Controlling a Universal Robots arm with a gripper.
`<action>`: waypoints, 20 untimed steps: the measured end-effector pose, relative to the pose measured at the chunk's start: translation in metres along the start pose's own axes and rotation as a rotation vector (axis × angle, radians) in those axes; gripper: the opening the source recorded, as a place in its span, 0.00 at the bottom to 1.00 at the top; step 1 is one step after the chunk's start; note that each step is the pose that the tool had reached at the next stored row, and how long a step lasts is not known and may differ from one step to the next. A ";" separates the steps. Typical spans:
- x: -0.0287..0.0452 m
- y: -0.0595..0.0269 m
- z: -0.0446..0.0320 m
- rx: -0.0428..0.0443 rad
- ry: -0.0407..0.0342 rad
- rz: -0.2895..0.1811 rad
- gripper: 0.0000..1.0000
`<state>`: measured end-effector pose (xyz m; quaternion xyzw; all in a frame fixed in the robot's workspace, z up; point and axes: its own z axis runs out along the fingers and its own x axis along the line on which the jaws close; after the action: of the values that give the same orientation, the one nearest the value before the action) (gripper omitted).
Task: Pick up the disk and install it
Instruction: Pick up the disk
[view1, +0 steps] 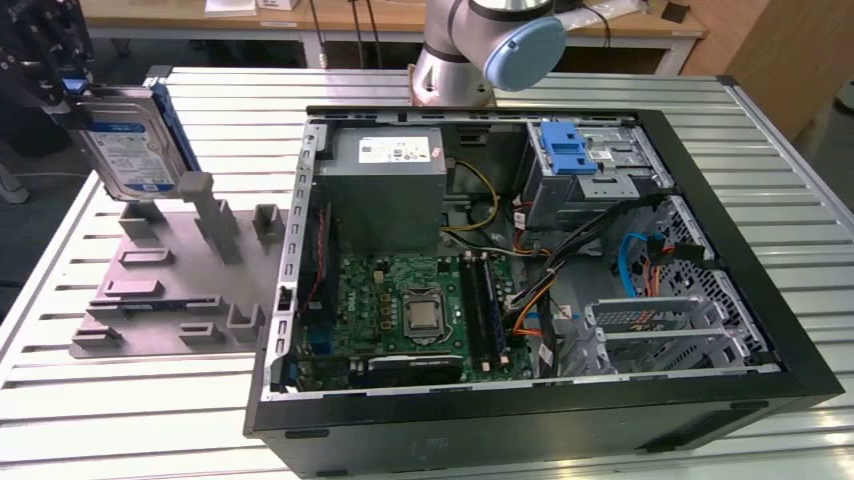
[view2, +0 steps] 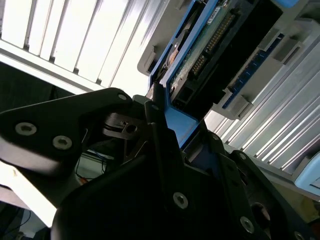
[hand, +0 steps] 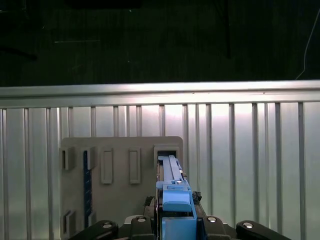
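Silver disk (view1: 127, 150) in blue rails: stiff, dense for its size, likely shock-sensitive, circuit board bare on one face. Judged best gripped on the rail edges, off label and board. It stands on edge at the exterior view's left, over the grey holder (view1: 174, 290) on the table (view1: 120, 420), well apart from the open case (view1: 534, 435). Jaws pinch its upper blue end; whether it clears the slot, cannot tell.

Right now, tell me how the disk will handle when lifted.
The disk looks like a rigid metal slab: likely stiff, heavy for its size. Its blue rails seem smooth plastic, perhaps slippery. Standing on edge, it could tip.
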<state>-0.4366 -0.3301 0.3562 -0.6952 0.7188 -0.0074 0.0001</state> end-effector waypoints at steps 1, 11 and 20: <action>0.0000 0.0000 -0.0011 0.0001 -0.0001 0.000 0.36; 0.0001 -0.0001 -0.0122 0.0000 -0.0001 0.000 0.36; 0.0002 -0.0003 -0.0233 0.0000 0.0000 0.000 0.36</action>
<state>-0.4366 -0.3301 0.3795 -0.6952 0.7188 -0.0074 0.0001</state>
